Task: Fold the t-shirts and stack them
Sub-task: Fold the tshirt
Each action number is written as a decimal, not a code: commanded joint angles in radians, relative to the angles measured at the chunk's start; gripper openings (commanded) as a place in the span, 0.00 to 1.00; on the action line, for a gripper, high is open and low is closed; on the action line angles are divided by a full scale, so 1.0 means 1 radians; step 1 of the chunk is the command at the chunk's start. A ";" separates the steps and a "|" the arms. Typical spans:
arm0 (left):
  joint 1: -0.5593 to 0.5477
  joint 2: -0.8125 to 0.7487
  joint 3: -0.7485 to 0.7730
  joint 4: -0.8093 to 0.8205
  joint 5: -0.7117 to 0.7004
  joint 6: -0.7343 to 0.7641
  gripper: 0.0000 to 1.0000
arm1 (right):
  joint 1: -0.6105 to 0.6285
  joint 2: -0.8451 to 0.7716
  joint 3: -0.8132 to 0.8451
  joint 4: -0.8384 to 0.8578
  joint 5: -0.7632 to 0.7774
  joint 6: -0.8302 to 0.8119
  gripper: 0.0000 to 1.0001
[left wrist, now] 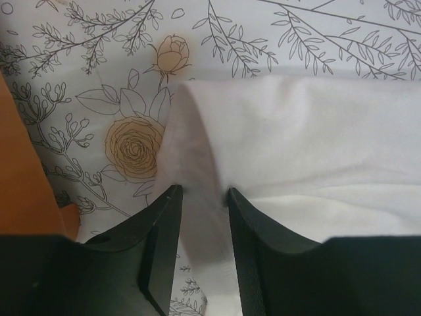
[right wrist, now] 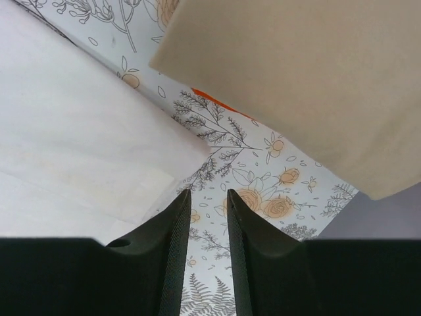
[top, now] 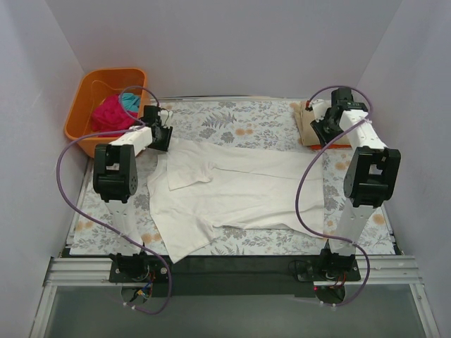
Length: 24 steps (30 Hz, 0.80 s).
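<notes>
One white t-shirt [top: 239, 190] spread across the middle of the floral table covering [top: 232, 120], partly folded, far-left corner under the parted left gripper [left wrist: 202, 197] fingers. Right gripper [right wrist: 208, 197] just off its far-right edge, fingers narrowly parted over bare covering, grasping nothing. Tan t-shirt [right wrist: 316, 79] folded at far right; magenta [top: 109, 113] and teal [top: 130, 103] ones bundled in the orange tub [top: 81, 105] far left

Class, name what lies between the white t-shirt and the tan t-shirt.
Only floral table covering separates the white t-shirt from the tan t-shirt, clearest in the right wrist view.
</notes>
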 commanded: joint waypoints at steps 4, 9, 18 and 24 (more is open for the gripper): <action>0.005 -0.085 0.056 -0.061 0.066 -0.017 0.36 | -0.023 0.050 0.025 -0.018 -0.054 0.048 0.29; 0.005 -0.120 0.065 -0.061 0.128 -0.034 0.40 | -0.024 0.075 0.024 -0.015 -0.080 0.042 0.30; -0.006 -0.023 0.166 -0.041 0.123 -0.077 0.45 | -0.026 0.125 0.016 0.014 -0.083 0.028 0.35; -0.008 0.070 0.246 -0.039 0.083 -0.072 0.46 | -0.026 0.151 0.013 0.031 -0.091 0.028 0.36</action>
